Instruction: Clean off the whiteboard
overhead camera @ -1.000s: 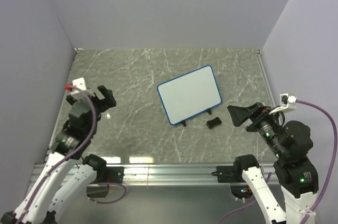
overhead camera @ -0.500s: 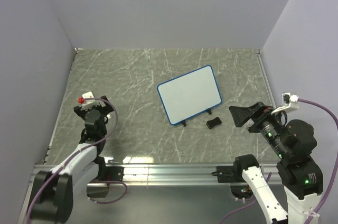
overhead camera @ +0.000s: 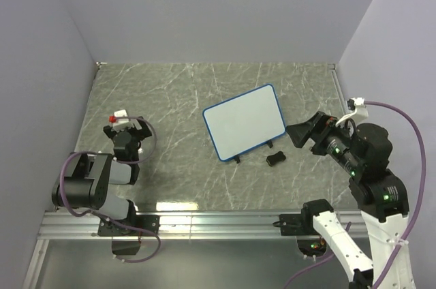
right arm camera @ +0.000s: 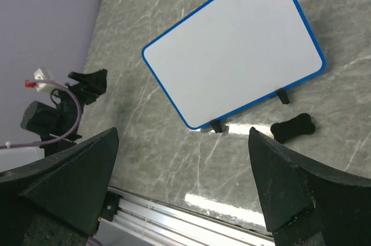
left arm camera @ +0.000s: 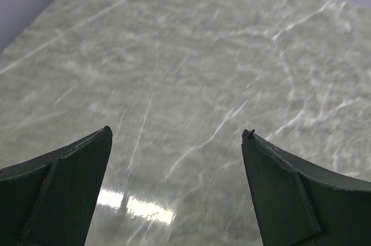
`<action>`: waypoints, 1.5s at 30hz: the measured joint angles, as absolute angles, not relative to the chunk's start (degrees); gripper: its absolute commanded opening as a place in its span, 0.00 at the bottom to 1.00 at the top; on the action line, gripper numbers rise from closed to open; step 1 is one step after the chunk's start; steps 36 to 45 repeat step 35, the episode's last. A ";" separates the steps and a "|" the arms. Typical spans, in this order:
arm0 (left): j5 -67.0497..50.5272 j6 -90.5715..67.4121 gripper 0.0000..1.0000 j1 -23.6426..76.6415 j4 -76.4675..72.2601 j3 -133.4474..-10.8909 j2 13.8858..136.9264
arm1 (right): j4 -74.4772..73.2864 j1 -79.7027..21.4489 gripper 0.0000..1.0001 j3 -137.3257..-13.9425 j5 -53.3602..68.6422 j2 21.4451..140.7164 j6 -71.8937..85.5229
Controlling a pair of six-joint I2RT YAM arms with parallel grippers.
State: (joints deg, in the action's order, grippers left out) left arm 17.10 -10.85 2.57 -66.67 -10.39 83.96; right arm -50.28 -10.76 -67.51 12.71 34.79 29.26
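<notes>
Near edge, bottom of the top view: metal rail point(overhead camera: 218, 221) with both arm bases bolted on. Left arm is folded back on itself at lower left, and the left gripper point(overhead camera: 127, 138) sits low over bare table point(overhead camera: 170, 98), well apart from everything. Its wrist view shows the fingers point(left arm camera: 64, 182) spread wide, with only marble between them and nothing held. It looks parked out of the way, no job right now. Right arm is up at right of frame, and the right gripper point(overhead camera: 302, 133) points left toward the middle. Its fingers point(right arm camera: 69, 176) are also spread and empty, and they frame the board in the wrist view, so likely lined up for an approach. Just past it, centre-right, a small black bone-shaped piece point(overhead camera: 274, 159) lies flat on the table, just beside the board's near edge and apart from it. I can't tell what it is, maybe the wiper, and it's the closest thing to the right gripper. Beyond that, the whiteboard point(overhead camera: 244, 122) is at frame centre. It is turned at an angle, with a blue rim and two black clip feet point(right arm camera: 216, 125) on the near long edge. Whether it lies flat or is propped is unclear. The face reads plain white in both views, no marks I can make out. Judgement: nothing to wipe with is in hand, so either a pick-up is due or the board is already clean. Farthest back, plain walls point(overhead camera: 218, 9) behind and at both sides.
</notes>
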 measured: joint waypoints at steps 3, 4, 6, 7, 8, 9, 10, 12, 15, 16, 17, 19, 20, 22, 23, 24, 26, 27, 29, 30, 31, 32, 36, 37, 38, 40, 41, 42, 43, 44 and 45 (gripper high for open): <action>14.79 -10.66 0.99 1.91 -67.46 -12.32 84.51 | -50.28 -10.76 1.00 -67.53 12.51 35.68 28.77; 14.39 -10.63 0.99 1.76 -67.61 -12.60 84.44 | -50.28 -10.76 1.00 -67.55 12.47 35.77 28.60; 13.74 -10.59 0.99 1.50 -68.23 -12.67 84.44 | -50.26 -10.76 1.00 -67.59 12.05 35.83 28.21; 13.54 -10.59 0.99 1.48 -68.20 -12.67 84.44 | -50.24 -10.76 1.00 -67.59 11.92 35.83 28.03; 13.28 -10.57 0.99 1.48 -68.12 -12.67 84.44 | -50.22 -10.76 1.00 -67.59 11.79 35.90 27.77; 13.15 -10.57 0.99 1.48 -68.12 -12.67 84.44 | -50.17 -10.76 1.00 -67.59 11.64 36.03 27.49; 13.02 -10.59 0.99 1.48 -68.12 -12.67 84.44 | -50.06 -10.76 1.00 -67.57 11.55 36.16 27.29; 12.86 -10.59 1.00 1.48 -68.05 -12.67 84.44 | -49.30 -10.76 1.00 -67.18 11.03 36.49 26.76; 12.80 -10.57 0.99 1.48 -68.05 -12.67 84.44 | -46.59 -10.76 1.00 -65.47 9.30 37.12 25.52; 12.78 -10.57 0.99 1.48 -68.05 -12.67 84.44 | -45.45 -10.76 1.00 -64.79 8.62 37.52 25.15; 12.75 -10.57 0.99 1.48 -68.05 -12.67 84.44 | -44.21 -10.76 1.00 -64.10 7.97 38.13 24.71; 12.71 -10.57 1.00 1.48 -68.05 -12.67 84.44 | -40.93 -10.76 1.00 -62.43 6.46 40.21 23.55; 12.71 -10.59 1.00 1.48 -68.05 -12.67 84.44 | -39.51 -10.76 1.00 -61.73 5.72 41.47 22.94; 12.71 -10.57 1.00 1.48 -68.05 -12.67 84.44 | -35.79 -10.76 1.00 -60.25 3.88 44.71 21.74; 12.69 -10.59 0.99 1.48 -68.05 -12.67 84.44 | -34.28 -10.76 1.00 -59.68 2.90 46.17 21.12; 12.69 -10.57 0.99 1.48 -68.05 -12.67 84.44 | -32.82 -10.79 1.00 -59.29 1.76 47.57 20.51; 12.69 -10.59 0.99 1.48 -68.05 -12.67 84.44 | -30.04 -10.79 1.00 -59.09 -0.91 51.42 19.59; 12.69 -10.57 1.00 1.48 -68.05 -12.67 84.44 | -28.86 -10.79 1.00 -59.13 -2.17 53.45 19.16; 12.69 -10.59 1.00 1.48 -68.05 -12.67 84.44 | -27.53 -10.79 1.00 -59.90 -3.97 57.06 18.48; 12.71 -10.57 1.00 1.48 -68.05 -12.67 84.44 | -27.05 -10.79 1.00 -60.58 -4.60 58.72 18.28; 12.69 -10.59 0.99 1.48 -68.03 -12.67 84.44 | -26.37 -10.79 1.00 -61.28 -5.04 60.16 18.28; 12.69 -10.59 1.00 1.48 -68.05 -12.67 84.44 | -25.69 -10.79 1.00 -61.87 -5.30 61.17 18.33; 12.69 -10.57 0.99 1.48 -68.05 -12.67 84.44 | -23.03 -10.79 1.00 -62.39 -6.37 62.19 18.63; 12.69 -10.57 0.99 1.48 -68.05 -12.67 84.44 | -23.03 -10.79 1.00 -62.39 -6.37 62.19 18.63; 12.69 -10.57 0.99 1.48 -68.05 -12.67 84.44 | -23.03 -10.79 1.00 -62.39 -6.37 62.19 18.63; 12.69 -10.57 0.99 1.48 -68.05 -12.67 84.44 | -23.03 -10.79 1.00 -62.39 -6.37 62.19 18.63; 12.69 -10.57 0.99 1.48 -68.05 -12.67 84.44 | -23.03 -10.79 1.00 -62.39 -6.37 62.19 18.63; 12.69 -10.57 0.99 1.48 -68.05 -12.67 84.44 | -23.03 -10.79 1.00 -62.39 -6.37 62.19 18.63; 12.69 -10.57 0.99 1.48 -68.05 -12.67 84.44 | -23.03 -10.79 1.00 -62.39 -6.37 62.19 18.63; 12.69 -10.57 0.99 1.48 -68.05 -12.67 84.44 | -23.03 -10.79 1.00 -62.39 -6.37 62.19 18.63; 12.69 -10.57 0.99 1.48 -68.05 -12.67 84.44 | -23.03 -10.79 1.00 -62.39 -6.37 62.19 18.63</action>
